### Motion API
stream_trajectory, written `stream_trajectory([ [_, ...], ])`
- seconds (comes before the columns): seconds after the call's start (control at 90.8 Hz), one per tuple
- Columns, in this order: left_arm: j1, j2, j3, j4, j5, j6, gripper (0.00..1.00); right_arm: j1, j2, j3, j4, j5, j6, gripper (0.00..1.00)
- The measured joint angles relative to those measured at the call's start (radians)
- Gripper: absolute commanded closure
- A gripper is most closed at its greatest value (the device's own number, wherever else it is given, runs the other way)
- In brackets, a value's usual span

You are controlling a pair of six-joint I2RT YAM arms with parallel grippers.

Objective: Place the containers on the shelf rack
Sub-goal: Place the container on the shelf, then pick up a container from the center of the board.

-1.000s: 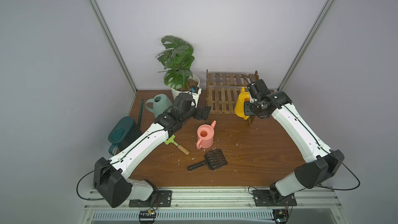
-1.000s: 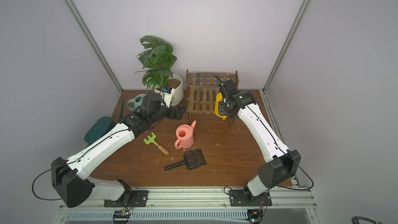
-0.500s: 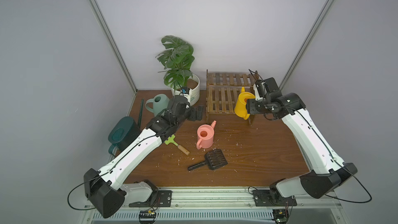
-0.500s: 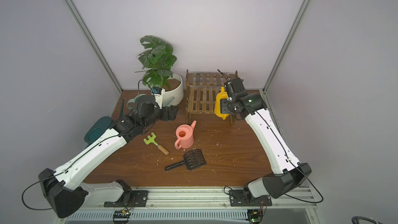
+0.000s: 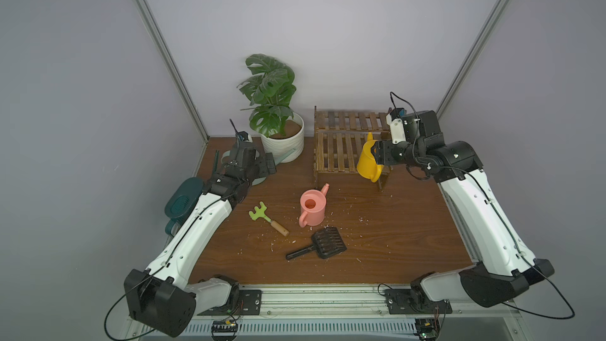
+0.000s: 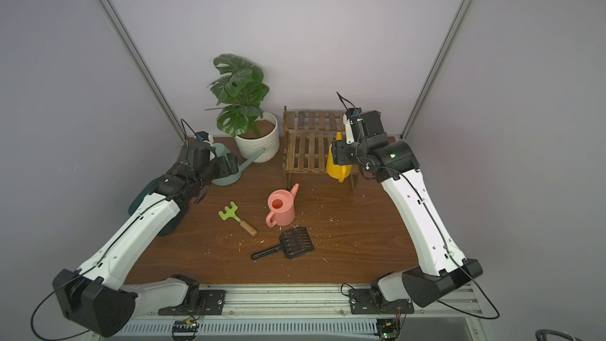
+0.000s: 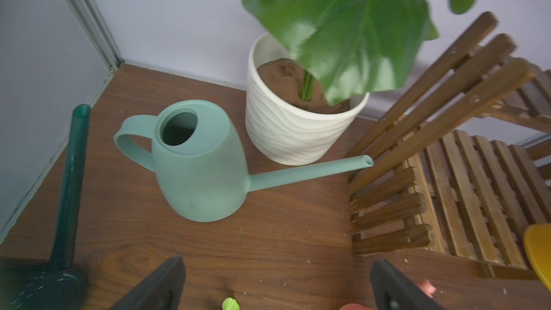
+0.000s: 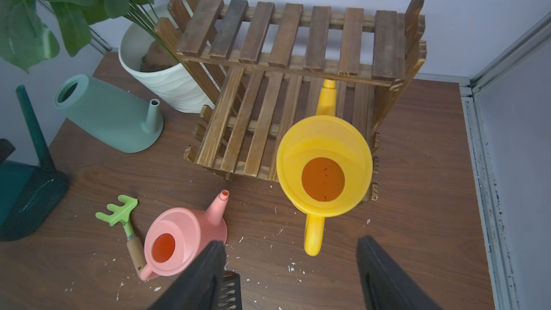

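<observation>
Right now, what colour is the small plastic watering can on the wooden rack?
Yellow can; best in right wrist view.

Brown wood-grain table (image 5: 377, 241), white crumbs (image 5: 362, 219) scattered mid-surface. Slatted two-tier rack (image 5: 337, 152) stands at the back, plant pot (image 5: 285, 144) just left of it. Yellow can (image 5: 367, 164) upright on the rack's lower tier, right front corner, handle hanging over the front edge. Top tier bare. On the table itself: pink can (image 5: 313, 208) upright at centre, sage-green can (image 6: 226, 175) back left with its spout toward the rack, dark teal can (image 5: 182, 201) at the left edge, green rake (image 5: 267, 218), black scoop (image 5: 323, 244).
</observation>
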Motion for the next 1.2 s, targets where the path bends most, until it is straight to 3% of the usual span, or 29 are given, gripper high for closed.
stream_trajectory([
  [0.308,0.019,0.071,-0.028,-0.010,0.218,0.039,0.01,0.000,-0.030,-0.053,0.023,-0.055,-0.013,0.35],
  [0.495,-0.044,0.071,-0.046,-0.033,0.309,0.087,0.00,0.000,-0.078,-0.134,0.022,-0.055,0.009,0.34],
  [0.903,-0.255,0.041,-0.111,-0.106,0.361,0.141,0.04,0.000,-0.083,-0.138,0.034,0.008,-0.013,0.06],
  [1.2,-0.393,0.033,-0.198,-0.133,0.290,0.152,0.06,0.000,-0.083,-0.185,0.060,0.065,-0.044,0.01],
])
